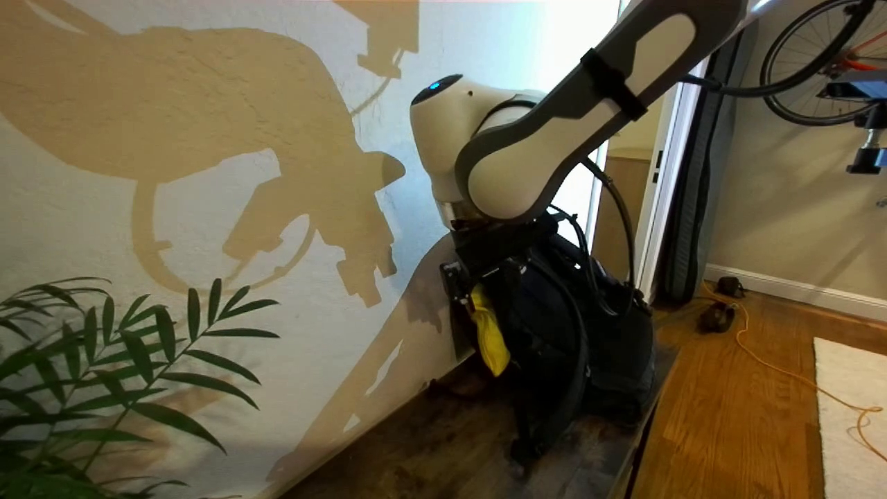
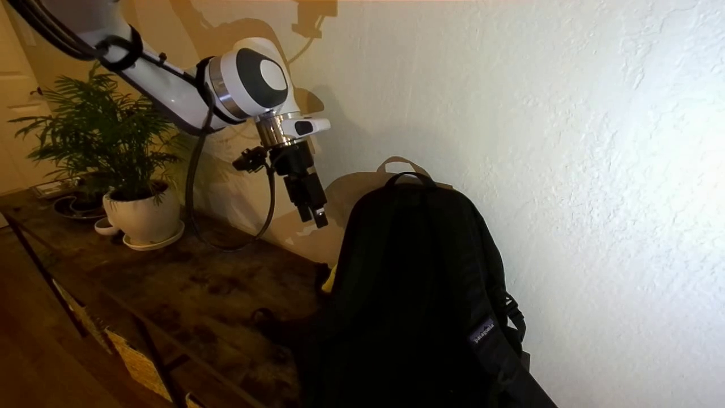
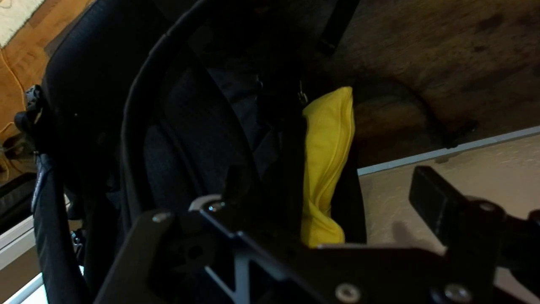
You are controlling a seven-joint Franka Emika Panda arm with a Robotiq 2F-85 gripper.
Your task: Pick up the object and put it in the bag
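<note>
The yellow floppy object [image 3: 327, 147] lies lengthwise along the wall side of the black backpack [image 3: 190, 118] in the wrist view, with black fabric on both sides. In an exterior view the yellow object [image 1: 490, 339] hangs down beside the backpack [image 1: 610, 339], its upper end hidden by the gripper. In an exterior view only a sliver of yellow [image 2: 329, 280] shows past the backpack [image 2: 408, 272]. I cannot tell whether it is inside a compartment. My gripper [image 2: 314, 218] is open and points down above the object; its fingers [image 3: 337, 192] stand wide apart with nothing held.
The wall [image 2: 595, 141] stands close behind the backpack and gripper. A potted plant [image 2: 141, 209] stands on the dark wooden surface [image 2: 215, 294]. Backpack straps [image 1: 530, 443] trail on that surface. A cable [image 2: 198, 170] loops from the arm.
</note>
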